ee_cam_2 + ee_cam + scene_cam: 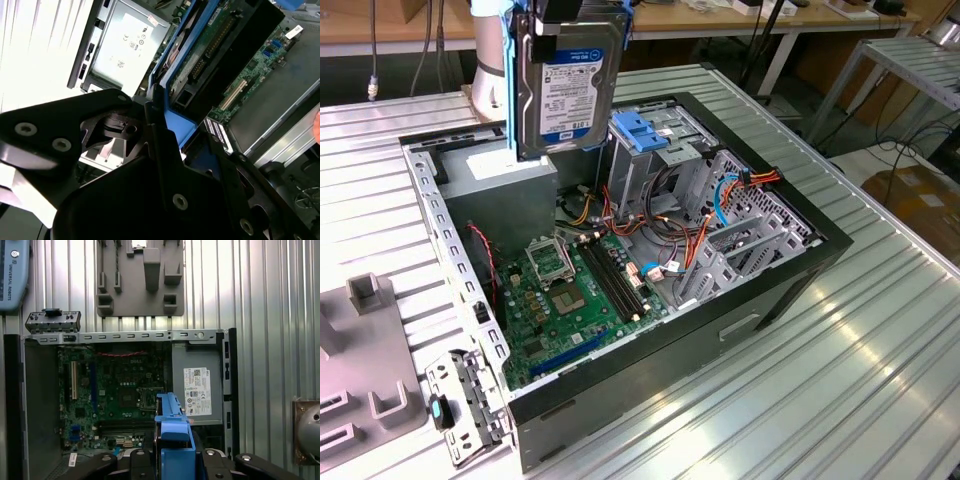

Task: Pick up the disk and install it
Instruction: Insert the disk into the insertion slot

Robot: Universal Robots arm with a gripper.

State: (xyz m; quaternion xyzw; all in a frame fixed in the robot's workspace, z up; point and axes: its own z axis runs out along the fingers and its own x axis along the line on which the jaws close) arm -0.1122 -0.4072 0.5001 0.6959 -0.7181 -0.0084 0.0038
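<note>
The disk (570, 90) hangs upright above the back corner of the open computer case (790, 285), label facing the exterior camera, with blue rails on both sides. My gripper (572, 12) is shut on its upper end. In the second wrist view the black fingers (160, 150) clamp the blue rail, and the disk (210, 45) shows its green circuit board. In the first wrist view the disk (172, 427) appears edge-on as a blue rail between the gripper (172, 462) halves, over the motherboard (120, 390).
Inside the case are a metal drive cage with a pale-blue latch plate (642, 132), bundled cables (670, 235), and a grey power supply (500, 185) below the disk. A grey fixture plate (360, 370) lies on the ribbed table at the exterior view's left. A metal bracket (460, 405) sits by the case corner.
</note>
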